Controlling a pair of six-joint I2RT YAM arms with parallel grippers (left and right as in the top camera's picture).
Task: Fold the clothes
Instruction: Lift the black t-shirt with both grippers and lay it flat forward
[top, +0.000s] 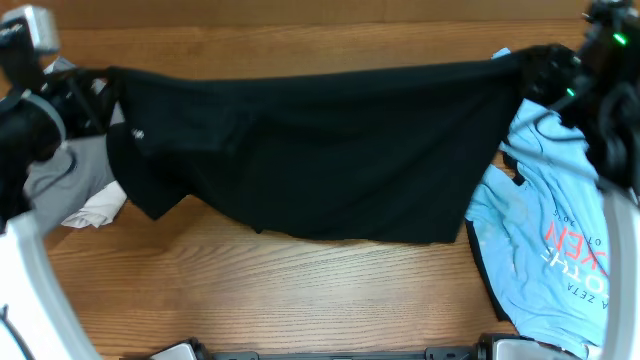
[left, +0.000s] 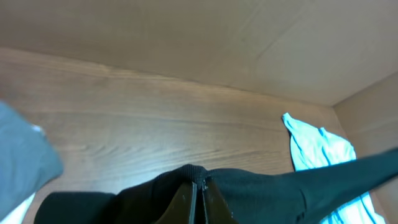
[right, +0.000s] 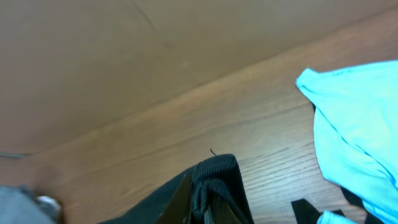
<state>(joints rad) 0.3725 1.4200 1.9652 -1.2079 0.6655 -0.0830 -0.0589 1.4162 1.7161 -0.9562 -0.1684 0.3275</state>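
Both clenched — left gripper and right gripper pinch the black T-shirt, stretched taut between them over the table.

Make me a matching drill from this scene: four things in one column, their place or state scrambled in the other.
1 black T-shirt
2 light blue T-shirt
3 grey garment
4 left gripper

A crumpled at the left side
B shut on black fabric
C stretched across the middle
D lying at the right side

Pairs: 1-C, 2-D, 3-A, 4-B
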